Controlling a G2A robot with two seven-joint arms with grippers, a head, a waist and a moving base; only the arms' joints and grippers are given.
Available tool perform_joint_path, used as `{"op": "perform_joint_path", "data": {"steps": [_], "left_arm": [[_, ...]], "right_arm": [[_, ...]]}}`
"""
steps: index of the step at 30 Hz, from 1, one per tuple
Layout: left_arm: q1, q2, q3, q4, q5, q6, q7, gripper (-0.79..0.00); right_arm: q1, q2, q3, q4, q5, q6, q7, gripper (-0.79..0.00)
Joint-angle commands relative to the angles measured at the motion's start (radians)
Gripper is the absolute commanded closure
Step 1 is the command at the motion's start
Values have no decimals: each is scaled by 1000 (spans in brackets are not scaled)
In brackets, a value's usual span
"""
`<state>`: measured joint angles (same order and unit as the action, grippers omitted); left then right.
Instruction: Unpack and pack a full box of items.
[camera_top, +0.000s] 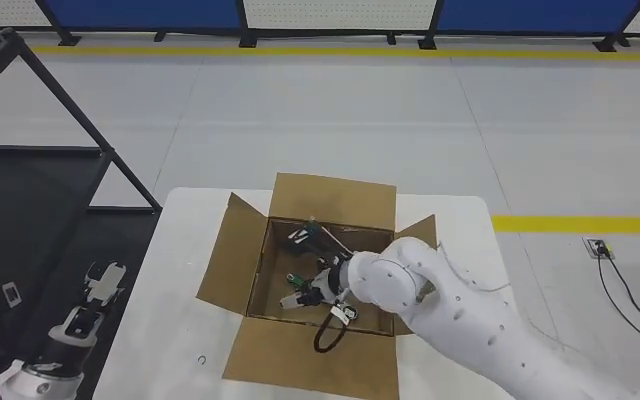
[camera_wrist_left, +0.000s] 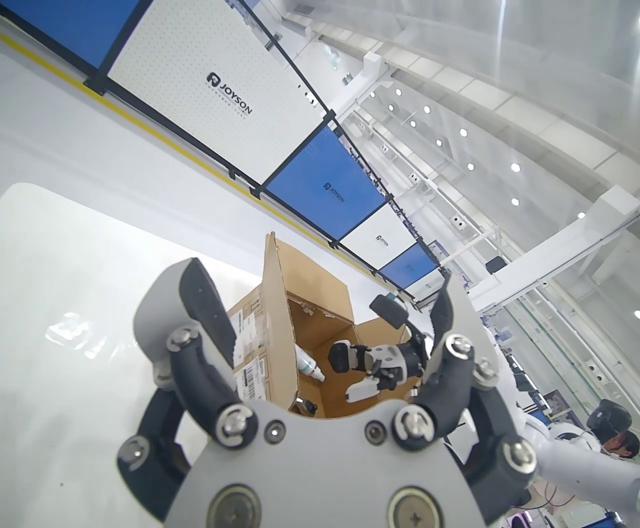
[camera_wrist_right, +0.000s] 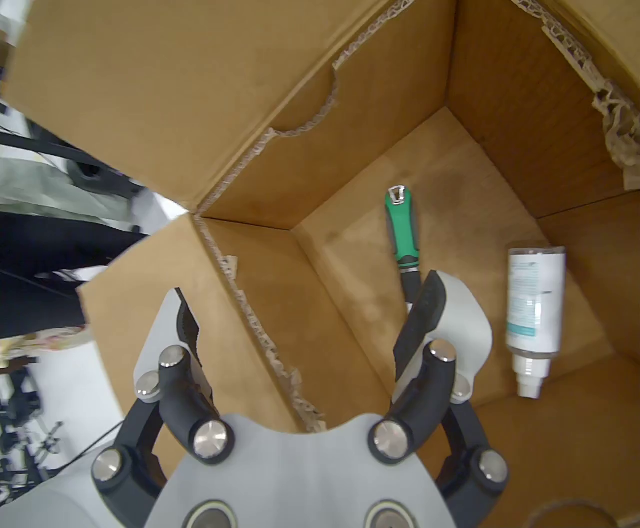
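An open cardboard box (camera_top: 330, 198) stands in the middle of the white table (camera_top: 170, 320), all flaps folded out. My right gripper (camera_top: 300, 296) is down inside it, open, with nothing between its fingers. In the right wrist view the gripper (camera_wrist_right: 306, 292) hovers over the box floor, just short of a green-handled tool (camera_wrist_right: 402, 235); a white spray bottle (camera_wrist_right: 532, 305) lies beside the tool. My left gripper (camera_top: 103, 276) is off the table's left edge, open and empty. The left wrist view has that gripper (camera_wrist_left: 320, 280) facing the box (camera_wrist_left: 320, 300) from the side, with the bottle (camera_wrist_left: 307, 365) and right gripper (camera_wrist_left: 360, 370) inside.
Dark parts of my right wrist show toward the box's back wall. A small ring (camera_top: 202, 360) rests on the table near the front left. A black metal frame (camera_top: 60, 100) stands left of the table. Bare tabletop lies left of the box.
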<state>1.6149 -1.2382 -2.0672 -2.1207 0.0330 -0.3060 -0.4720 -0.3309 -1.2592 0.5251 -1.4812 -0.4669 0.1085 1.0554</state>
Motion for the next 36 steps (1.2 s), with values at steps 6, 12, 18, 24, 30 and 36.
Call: {"op": "perform_joint_path", "data": {"steps": [6,12,18,24,30,36], "left_arm": [[-55,18,-52,74,-79,-10,-87,-785],[-105,32,-74,133,-123,-7,-136,-785],[-131,43,-77,160,-138,-2,-149,-785],[-139,50,-73,159,-143,5,-150,-785],[-136,56,-71,148,-143,9,-145,-785],[-127,61,-67,142,-139,12,-136,-785]], "right_arm": [[126,-121,-169,199,-88,30,62,-785],[175,-216,-238,378,-70,-24,115,-665],[197,-294,-280,524,-78,-44,160,-465],[199,-353,-297,656,-93,-69,151,-419],[194,-401,-299,769,-100,-108,130,-385],[191,-438,-297,856,-112,-136,127,-366]]}}
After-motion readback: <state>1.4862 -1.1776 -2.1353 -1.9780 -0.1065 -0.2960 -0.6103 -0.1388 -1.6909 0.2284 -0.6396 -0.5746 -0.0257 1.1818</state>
